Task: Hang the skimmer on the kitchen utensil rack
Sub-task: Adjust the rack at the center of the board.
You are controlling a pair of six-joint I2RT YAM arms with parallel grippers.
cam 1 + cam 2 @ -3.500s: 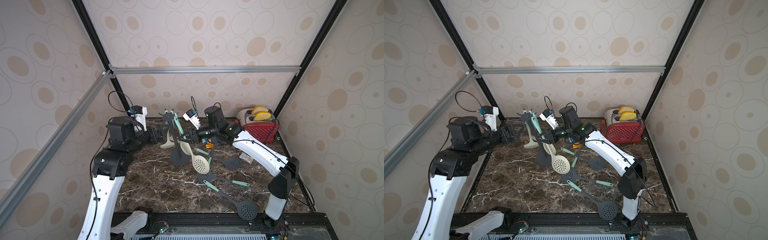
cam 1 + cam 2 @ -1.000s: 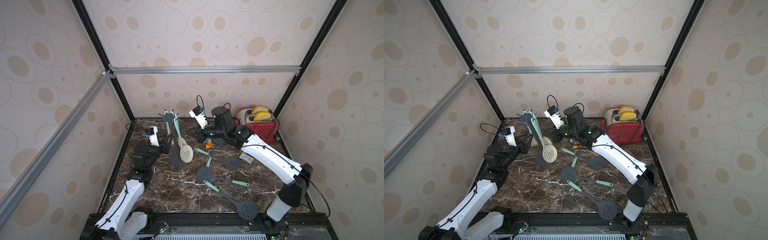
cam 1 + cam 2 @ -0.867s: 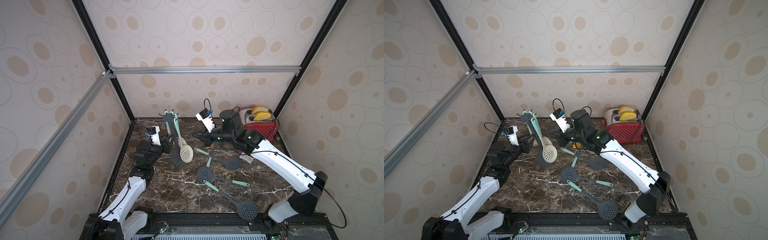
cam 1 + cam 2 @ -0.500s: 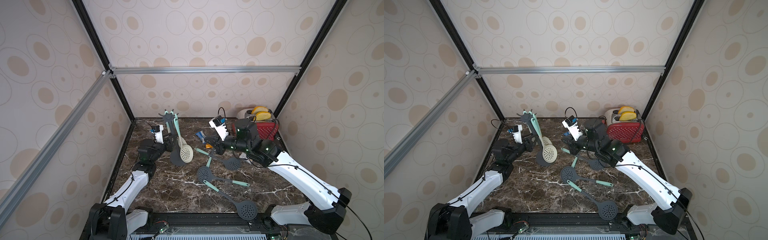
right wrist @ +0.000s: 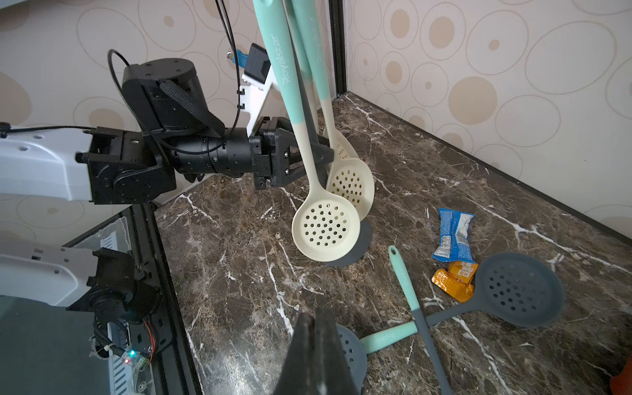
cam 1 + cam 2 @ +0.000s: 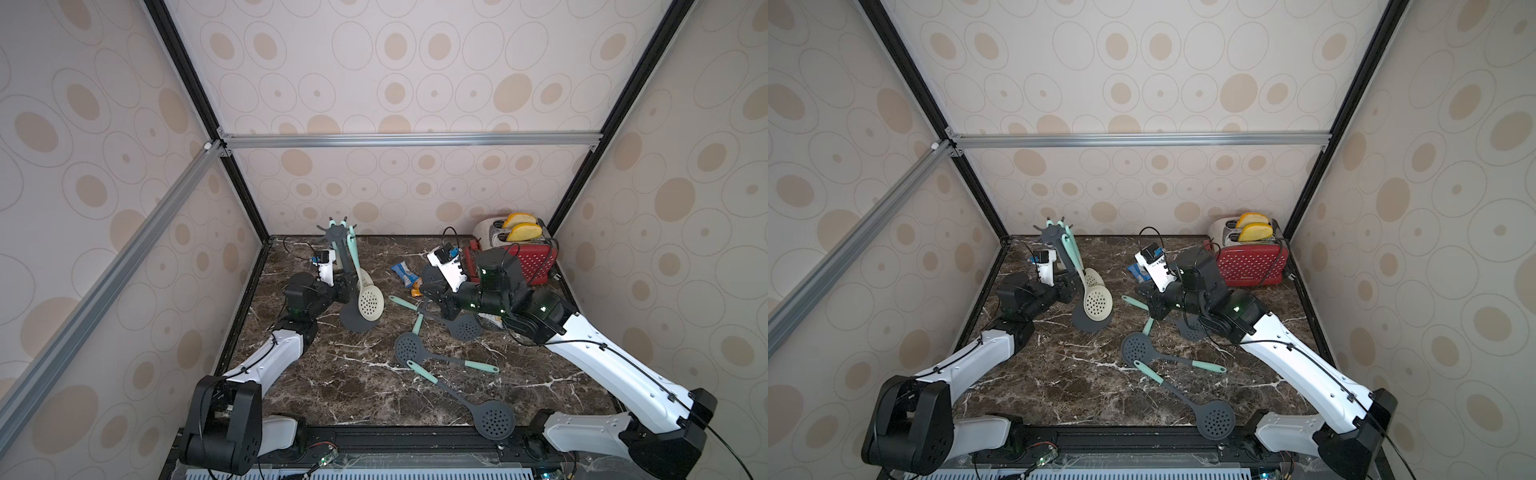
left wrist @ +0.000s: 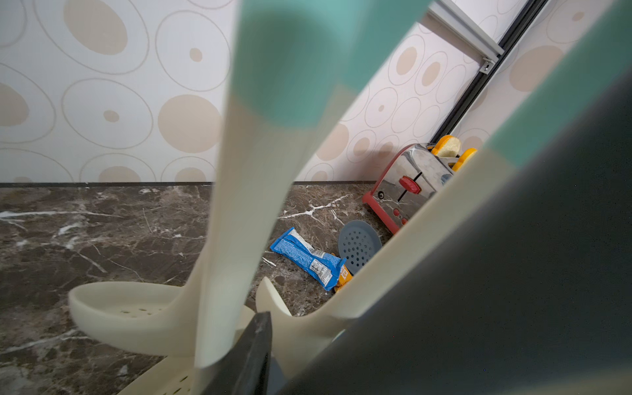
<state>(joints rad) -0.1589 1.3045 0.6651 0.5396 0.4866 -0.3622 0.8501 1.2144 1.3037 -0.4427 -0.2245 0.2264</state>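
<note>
The kitchen utensil rack (image 6: 337, 232) (image 6: 1054, 233) stands at the back left, its round base (image 5: 365, 239) on the marble. Three cream skimmers with teal handles (image 6: 371, 301) (image 5: 325, 227) (image 5: 350, 186) hang from its crown. My left gripper (image 6: 348, 286) (image 5: 313, 157) is closing round the pole low down, behind the hanging handles; one dark finger (image 7: 254, 352) shows. My right gripper (image 6: 426, 291) (image 5: 313, 313) is shut and empty, hovering above the grey skimmers (image 6: 465, 326) (image 6: 409, 347) lying mid-table.
A third grey skimmer (image 6: 494, 419) lies near the front edge. A red toaster (image 6: 523, 253) with bread stands at the back right. A blue wrapper (image 6: 402, 272) and an orange one (image 6: 415, 292) lie between the rack and my right gripper. Walls close in on three sides.
My right gripper let go of a cream skimmer, which now hangs on the rack, and drew back to the right. My left arm folded lower, its gripper now at the pole.
</note>
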